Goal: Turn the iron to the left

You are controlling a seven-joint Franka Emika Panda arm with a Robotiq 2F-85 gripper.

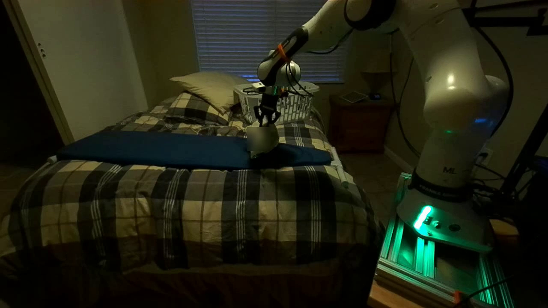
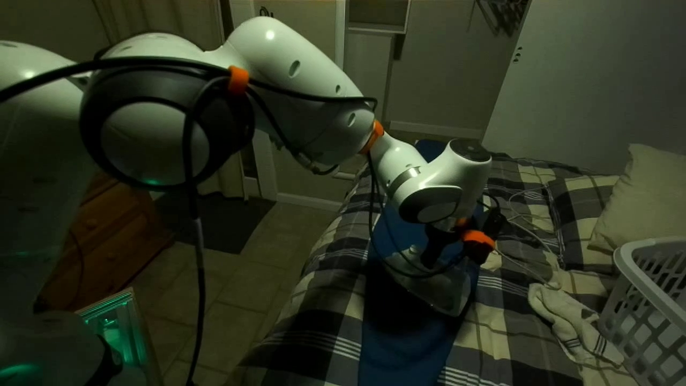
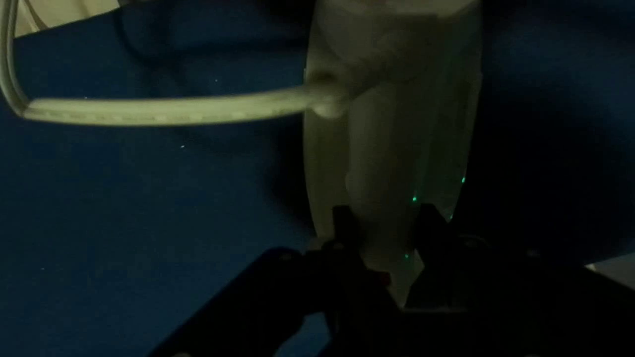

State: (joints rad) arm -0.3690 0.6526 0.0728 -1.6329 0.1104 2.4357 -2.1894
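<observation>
The whitish-grey iron [image 1: 270, 139] rests on the blue ironing board [image 1: 171, 147] in an exterior view. It also shows in an exterior view [image 2: 442, 289], partly behind cables and the gripper. My gripper [image 1: 264, 123] points down at the iron's handle from above. In the wrist view, the iron's handle [image 3: 384, 158] runs lengthwise between the two dark fingers of the gripper [image 3: 384, 225]. The fingers appear to press on both sides of the handle, though the view is very dark. The iron's pale cord [image 3: 173, 111] leaves the handle toward the left in the wrist view.
The board lies across a bed with a plaid cover [image 1: 205, 205]. A white laundry basket [image 2: 638, 252], a whitish cloth [image 2: 568, 316] and pillows [image 1: 209, 85] lie beyond the board. A nightstand [image 1: 359, 124] stands beside the bed.
</observation>
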